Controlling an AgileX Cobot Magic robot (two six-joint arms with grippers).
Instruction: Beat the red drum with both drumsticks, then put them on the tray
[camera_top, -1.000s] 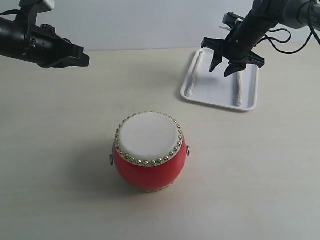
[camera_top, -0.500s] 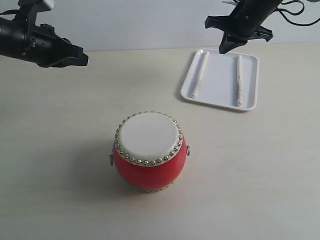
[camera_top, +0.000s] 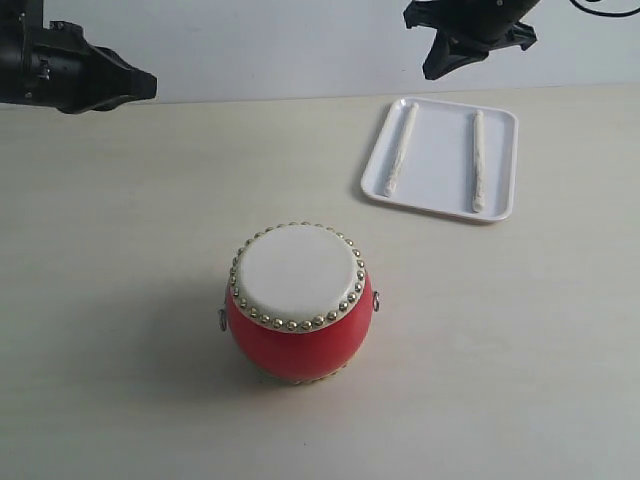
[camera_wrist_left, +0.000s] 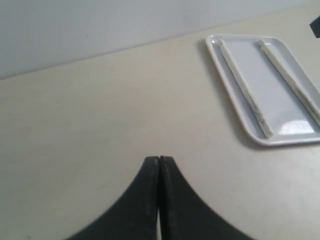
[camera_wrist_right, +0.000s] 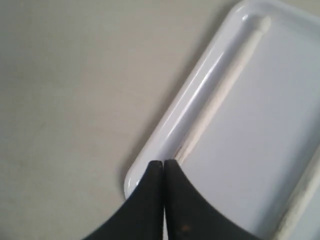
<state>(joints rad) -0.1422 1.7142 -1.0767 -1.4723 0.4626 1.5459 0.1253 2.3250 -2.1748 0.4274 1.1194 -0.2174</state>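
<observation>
The red drum stood upright on the table, about midway between the left and right edges and nearer the front edge than the back. Its white head faced up, ringed with brass studs. Farther back, toward the far right corner, the white tray lay flat on the table, well apart from the drum. The left drumstick lay in it close along its left rim and the right drumstick nearer its right rim, the two roughly parallel and apart from each other. Beyond them, the right gripper hung in the air above the far edge, near the tray, its jaws pressed together on nothing. The left gripper hung near the far left corner, its jaws likewise pressed together and empty.
</observation>
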